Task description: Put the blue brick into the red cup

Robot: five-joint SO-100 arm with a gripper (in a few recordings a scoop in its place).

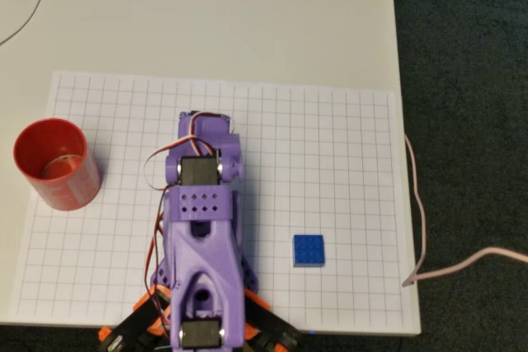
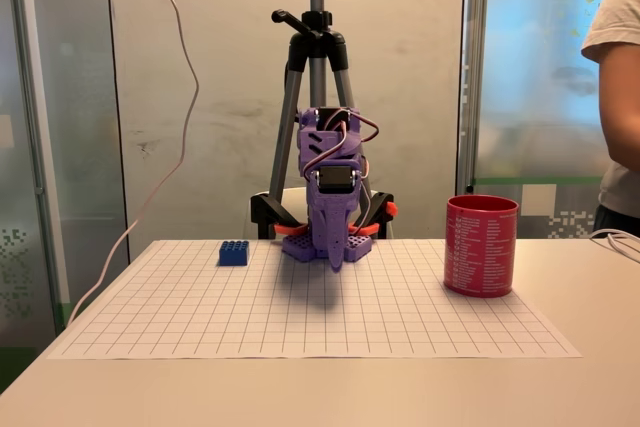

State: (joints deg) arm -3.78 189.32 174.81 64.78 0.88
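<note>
You have the white table (image 1: 247, 22) in front of you, and on it lies the gridded sheet (image 1: 330, 154), which carries everything that matters here. In the fixed view a tripod (image 2: 316, 67) rises behind the arm, and a person (image 2: 620, 97) stands at the right edge of that picture, an arm hanging down by the table.

Your purple arm (image 1: 202, 228) is folded over the middle of the sheet, its orange base at the near edge in the overhead view. In the fixed view the gripper (image 2: 335, 259) points down at a slant, its fingers (image 2: 334, 247) drawn together into a narrow point with nothing between them. The tip seems just above the paper, but you cannot tell for certain whether it touches.

Taking the fingers as your reference, the red cup (image 1: 56, 164) stands upright well off to one side: to their left in the overhead view, to their right in the fixed view (image 2: 481, 245). It sits at the edge of the sheet, mouth open upward.

The blue brick (image 1: 308, 251) lies on the other side of the fingers, studs up and flat on the grid: to their right and nearer the base in the overhead view, to their left in the fixed view (image 2: 233, 253). It is apart from the fingers and well apart from the cup.
</note>
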